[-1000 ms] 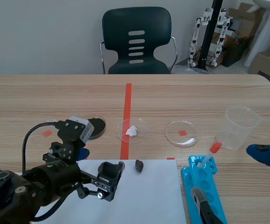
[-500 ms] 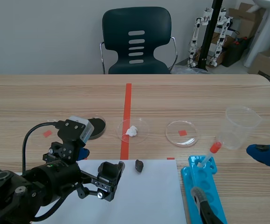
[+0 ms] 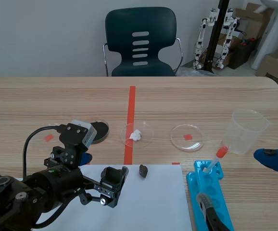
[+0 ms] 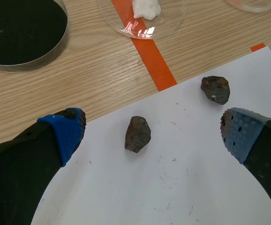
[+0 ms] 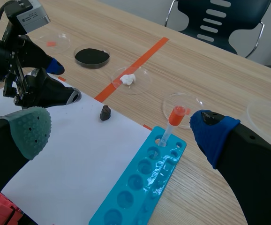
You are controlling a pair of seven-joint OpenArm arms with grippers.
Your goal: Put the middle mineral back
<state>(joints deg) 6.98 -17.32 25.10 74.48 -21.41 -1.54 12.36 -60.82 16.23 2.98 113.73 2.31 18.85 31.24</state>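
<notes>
A brown mineral (image 4: 138, 134) lies on the white paper (image 4: 173, 187), right between the fingers of my open left gripper (image 4: 152, 133), touching neither pad. A second dark mineral (image 4: 215, 89) rests near the paper's far edge, ahead of the right finger; it also shows in the scene view as the mineral (image 3: 143, 170) and in the right wrist view as the mineral (image 5: 105, 113). In the scene view the left gripper (image 3: 113, 183) hides the brown mineral. A white mineral (image 3: 136, 135) sits in the middle petri dish (image 3: 148, 130). My right gripper (image 5: 121, 131) stands open above the paper and rack, holding nothing.
A dish of black powder (image 3: 98, 130) stands left of the tape line, and a petri dish (image 3: 187, 137) holding nothing stands to its right. A clear beaker (image 3: 247, 131) is at the right. A blue tube rack (image 3: 208, 197) holds a red-capped tube (image 3: 216, 159).
</notes>
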